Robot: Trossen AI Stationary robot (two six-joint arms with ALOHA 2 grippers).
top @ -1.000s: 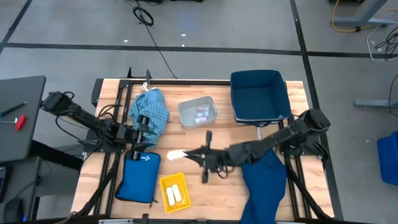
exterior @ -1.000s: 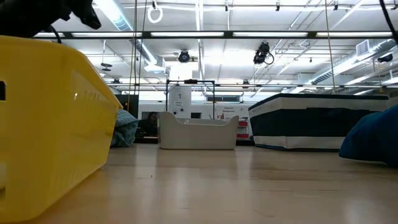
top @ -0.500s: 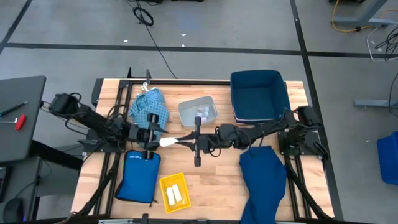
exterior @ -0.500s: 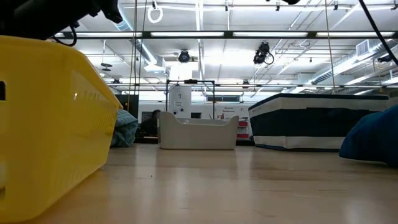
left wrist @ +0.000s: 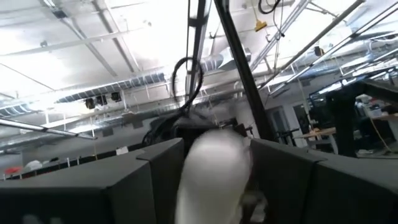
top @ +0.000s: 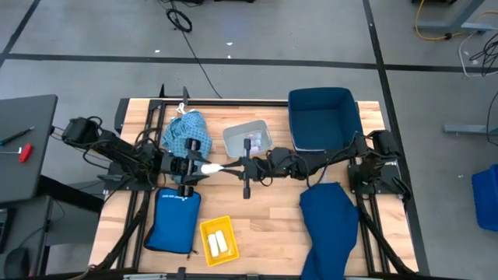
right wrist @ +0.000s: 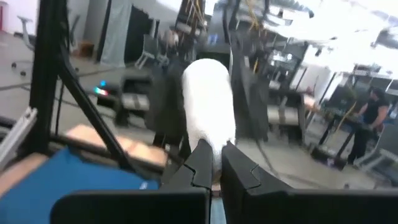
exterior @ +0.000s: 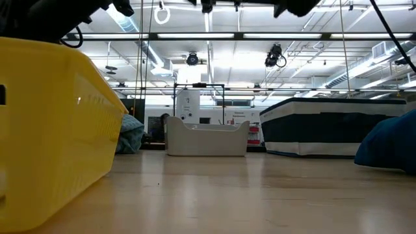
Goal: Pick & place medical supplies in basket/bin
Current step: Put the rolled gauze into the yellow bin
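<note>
A white roll (top: 212, 168) hangs in the air above the wooden surface (top: 272, 225), just in front of the light blue patterned cloth (top: 187, 140), grasped at one end by the right pincer (top: 233, 168), the left pincer still open around the other end

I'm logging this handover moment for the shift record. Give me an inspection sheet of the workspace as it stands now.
Surface: wooden slatted table.
Job's things: white roll held by the right claw; two white rolls in yellow plastic basket; vials in clear plastic bin; light blue patterned cloth; large navy cloth; navy bin.
Clutter: flat bright blue pouch.
Grippers: left claw and right claw each at one end of the roll.
Cables: black cable on floor.
Surroundings: grey concrete floor.
</note>
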